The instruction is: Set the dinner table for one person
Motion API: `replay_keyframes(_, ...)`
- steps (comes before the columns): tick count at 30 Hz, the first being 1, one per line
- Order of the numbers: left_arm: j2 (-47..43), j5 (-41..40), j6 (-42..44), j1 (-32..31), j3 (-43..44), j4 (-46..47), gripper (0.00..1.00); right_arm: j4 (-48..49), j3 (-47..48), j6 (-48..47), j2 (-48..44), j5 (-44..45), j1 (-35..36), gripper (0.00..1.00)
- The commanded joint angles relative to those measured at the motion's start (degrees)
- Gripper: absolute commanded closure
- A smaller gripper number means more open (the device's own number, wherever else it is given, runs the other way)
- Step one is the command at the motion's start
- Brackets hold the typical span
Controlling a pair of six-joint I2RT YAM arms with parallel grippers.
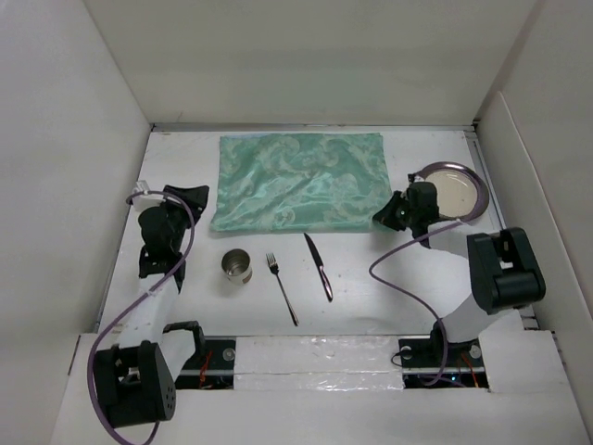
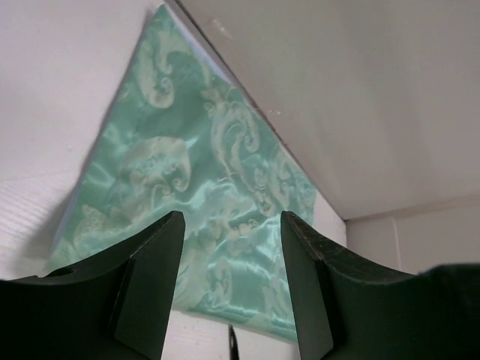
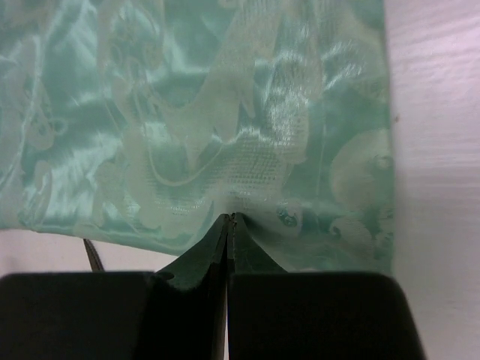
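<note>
The right gripper (image 3: 229,225) is clamped on the near edge of the green mat (image 3: 187,112), by its right corner, across the far half of the white worktop (image 1: 371,287). The left gripper (image 2: 231,225) hangs open near the left edge. A one-sided drag could bunch the slippery cloth or sweep the knife (image 1: 318,266) aside.

Plain white walls (image 1: 306,56) on three sides
</note>
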Motion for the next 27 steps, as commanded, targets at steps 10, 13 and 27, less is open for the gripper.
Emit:
replay_keyframes(10, -11.04, 15.99, 7.84, -0.02, 18.15, -13.05, 0.5, 11.11, -6.74, 12.6, -3.54, 10.22, 2.64, 0.97)
replay_keyframes(13, -13.15, 19.76, 9.94, -0.02, 19.21, -14.73, 0.5, 5.06, -5.87, 9.8, -12.41, 14.0, 2.03, 0.84)
replay_keyframes(27, -14.05, 32.15, 21.47, -6.52, 14.29, -23.35, 0.85, 3.35, -9.29, 13.82, -17.55, 7.36, -34.43, 0.26)
